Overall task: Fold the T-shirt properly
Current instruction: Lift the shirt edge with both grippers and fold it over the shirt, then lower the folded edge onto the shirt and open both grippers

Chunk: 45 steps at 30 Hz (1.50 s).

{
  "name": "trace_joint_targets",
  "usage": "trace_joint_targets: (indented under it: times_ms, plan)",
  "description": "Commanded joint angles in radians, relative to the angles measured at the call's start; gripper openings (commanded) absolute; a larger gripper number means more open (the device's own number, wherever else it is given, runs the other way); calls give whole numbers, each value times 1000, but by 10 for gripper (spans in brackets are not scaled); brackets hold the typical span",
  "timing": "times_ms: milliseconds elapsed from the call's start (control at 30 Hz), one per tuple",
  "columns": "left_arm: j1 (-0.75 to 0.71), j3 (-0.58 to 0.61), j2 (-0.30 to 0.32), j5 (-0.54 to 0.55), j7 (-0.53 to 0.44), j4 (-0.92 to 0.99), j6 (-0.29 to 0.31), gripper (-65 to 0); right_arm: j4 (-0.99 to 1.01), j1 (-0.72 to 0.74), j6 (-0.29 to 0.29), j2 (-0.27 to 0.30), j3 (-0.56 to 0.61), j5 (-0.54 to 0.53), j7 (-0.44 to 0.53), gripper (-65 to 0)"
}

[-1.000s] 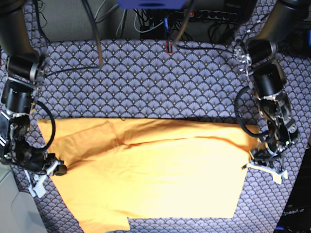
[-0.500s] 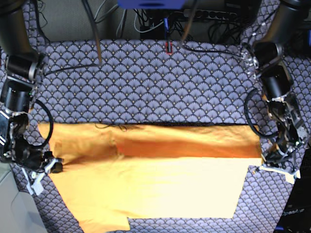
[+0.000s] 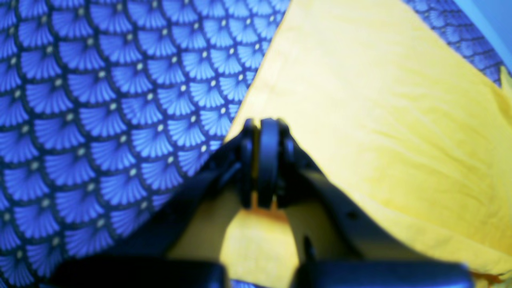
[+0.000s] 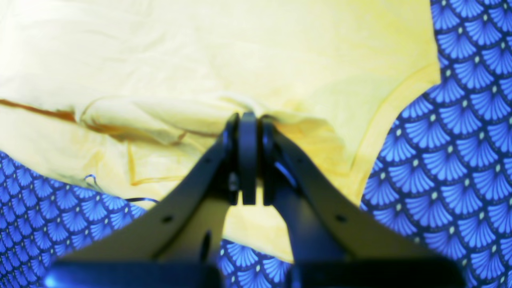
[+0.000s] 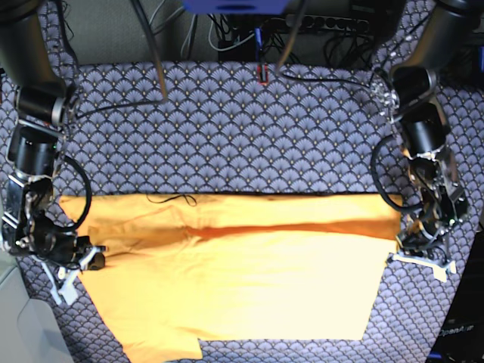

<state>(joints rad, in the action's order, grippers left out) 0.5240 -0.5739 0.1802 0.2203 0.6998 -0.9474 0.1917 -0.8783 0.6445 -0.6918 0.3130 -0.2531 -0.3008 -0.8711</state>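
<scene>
1. The plain yellow-orange short-sleeved cotton T-shirt [image 5: 234, 272] lies spread across the near half of the table's blue-grey fan-patterned cloth [image 5: 227, 128], with a straight folded edge along its far side and one sleeve trailing at the near corner.

2. The left gripper [image 3: 264, 160] has its jaws pressed together on the shirt's edge – the wrist view shows yellow fabric pinched between the dark fingers, right where shirt meets patterned cloth.

3. The right gripper [image 4: 248, 156] is likewise clamped on the shirt, biting a bunched ridge of fabric near the sleeve seam; small creases radiate from the pinch.

4. In my judgement the step in hand is a two-handed fold, both ends of the shirt held at once. To do it well the arms should travel together at the same height, keeping the cloth between them taut – uneven motion would skew the far edge.

5. The bunching at the right gripper suggests more than one layer is caught; letting go only once the cloth lies flat should avoid a lump.

6. A thin dark loose thread [image 5: 172, 200] rests on the shirt's far edge, harmless.

7. Black cables [image 5: 113, 110] cross the patterned cloth beyond the shirt, well apart from it, so nothing blocks the fold.
</scene>
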Motion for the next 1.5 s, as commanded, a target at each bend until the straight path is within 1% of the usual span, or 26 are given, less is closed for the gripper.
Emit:
trace_joint_targets:
  times_ms: [0, 100, 333, 633, 667, 700, 767, 867, 933, 967, 1067, 1133, 1200, 1267, 1333, 1367, 1467]
  plan:
    - [32, 1, 14, 12, -39, 0, 12, -650, -17, 34, -6, 12, -4, -10, 31, -650]
    - [32, 2, 14, 12, -56, 37, 15, -650, -17, 36, -6, 15, -4, -10, 39, -650]
    - [32, 102, 14, 20, -84, 34, 10, -650, -17, 38, -6, 18, -4, -10, 40, -650]
    - [31, 99, 17, 21, -75, 32, 9, -647, -17, 34, -6, 19, -4, -10, 33, -649]
    - [31, 99, 17, 21, -75, 32, 9, -619, -17, 34, -6, 19, -4, -10, 31, -644]
    - [29, 99, 17, 21, -75, 32, 9, -585, -17, 34, -6, 19, -4, -10, 31, -630]
    - [29, 99, 17, 21, -73, 32, 9, -494, -17, 34, -6, 16, -8, -11, 30, -580]
    - [28, 99, 18, 21, -73, 32, 9, -340, -17, 33, -6, 13, -8, -13, 17, -467]
    - [28, 99, 20, 21, -73, 31, 9, -275, -17, 33, -6, 12, -8, -13, 13, -383]
    - [28, 99, 20, 21, -73, 31, 9, -258, -17, 33, -6, 12, -8, -15, 13, -344]
    - [28, 99, 20, 21, -71, 31, 10, -251, -17, 33, -6, 15, -10, -16, 10, -256]
    - [28, 99, 22, 23, -56, 24, 12, -251, -17, 33, -6, 18, -19, -16, 10, -231]
    - [9, 98, 22, 23, -4, -23, 15, -251, -17, 16, -6, 21, -58, -16, 8, -227]
    - [-40, 90, 20, 49, 27, -117, 16, -251, -18, -4, -6, 42, -91, -16, 13, -227]
    - [-89, 67, 20, 87, 54, -213, 10, -251, -18, -12, -6, 50, -94, -15, 20, -227]
    - [-109, 53, 18, 104, 73, -249, 10, -250, -18, -18, -6, 67, -96, -13, 20, -227]
    - [-143, 35, 17, 120, 93, -279, 10, -250, -18, -30, -6, 79, -96, -15, 26, -227]
